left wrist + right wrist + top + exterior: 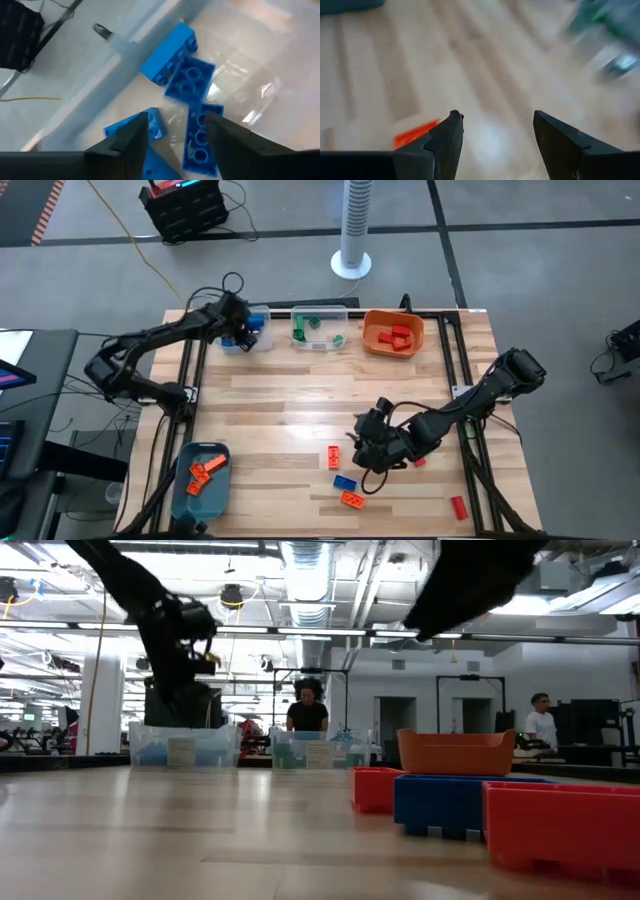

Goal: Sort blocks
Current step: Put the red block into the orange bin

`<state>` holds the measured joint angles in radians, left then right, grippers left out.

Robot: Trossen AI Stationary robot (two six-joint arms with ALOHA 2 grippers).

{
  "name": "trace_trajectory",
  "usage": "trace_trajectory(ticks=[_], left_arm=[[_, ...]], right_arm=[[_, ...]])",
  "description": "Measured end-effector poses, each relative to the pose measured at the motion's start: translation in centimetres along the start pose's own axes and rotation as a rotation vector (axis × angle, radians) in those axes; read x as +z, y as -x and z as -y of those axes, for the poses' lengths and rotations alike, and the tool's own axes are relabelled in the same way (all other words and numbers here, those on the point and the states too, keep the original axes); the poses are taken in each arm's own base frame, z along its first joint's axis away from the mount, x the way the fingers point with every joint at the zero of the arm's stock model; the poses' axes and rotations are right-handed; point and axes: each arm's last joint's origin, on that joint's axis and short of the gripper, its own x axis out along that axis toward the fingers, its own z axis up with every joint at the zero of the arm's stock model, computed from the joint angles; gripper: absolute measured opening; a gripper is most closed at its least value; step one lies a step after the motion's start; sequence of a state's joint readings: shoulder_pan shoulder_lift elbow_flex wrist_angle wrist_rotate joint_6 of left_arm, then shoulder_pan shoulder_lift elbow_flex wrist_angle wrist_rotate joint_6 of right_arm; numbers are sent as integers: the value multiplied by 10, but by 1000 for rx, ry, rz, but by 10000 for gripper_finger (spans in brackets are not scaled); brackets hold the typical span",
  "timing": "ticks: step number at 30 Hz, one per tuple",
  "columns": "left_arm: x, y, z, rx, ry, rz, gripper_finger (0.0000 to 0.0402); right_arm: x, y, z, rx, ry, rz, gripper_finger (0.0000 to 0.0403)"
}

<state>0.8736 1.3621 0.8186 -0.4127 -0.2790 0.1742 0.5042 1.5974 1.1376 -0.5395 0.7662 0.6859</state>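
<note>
My left gripper hangs open over the far-left clear bin, fingers slanting down. Several blue blocks lie on that bin's floor below the fingers, none between them. My right gripper stands open above the table's middle, holding nothing. An orange block lies flat on the table just beside it. Close by on the table lie a blue block, another orange block and a red block.
Along the far edge stand a clear bin with green blocks and an orange bin with red blocks. A teal bin with orange blocks sits at the near left. A small red block lies under the right arm. People stand beyond the table.
</note>
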Motion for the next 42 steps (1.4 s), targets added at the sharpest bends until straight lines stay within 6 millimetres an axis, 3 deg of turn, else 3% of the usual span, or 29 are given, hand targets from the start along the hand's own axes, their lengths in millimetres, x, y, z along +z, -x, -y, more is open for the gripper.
trace_trajectory(ticks=[5, 10, 17, 24, 32, 42], left_arm=[[8, 41, 7, -16, -15, 121, 199], [8, 84, 41, -124, -142, 283, 192], [-2, 123, 91, -304, -317, 409, 191], [-15, 141, 122, -413, -427, 446, 191], [-22, 151, 134, -461, -479, 463, 191], [-22, 152, 134, -462, -489, 476, 191]], right_arm=[[-6, -15, -2, 100, -139, -170, 249], [-16, -21, -4, 180, -178, -351, 249], [-25, 3, 21, -71, -347, -767, 249], [-44, 15, 32, -217, -434, -1066, 249], [-57, 33, 15, -271, -563, -1083, 249], [-101, 41, 2, -309, -670, -1110, 249]])
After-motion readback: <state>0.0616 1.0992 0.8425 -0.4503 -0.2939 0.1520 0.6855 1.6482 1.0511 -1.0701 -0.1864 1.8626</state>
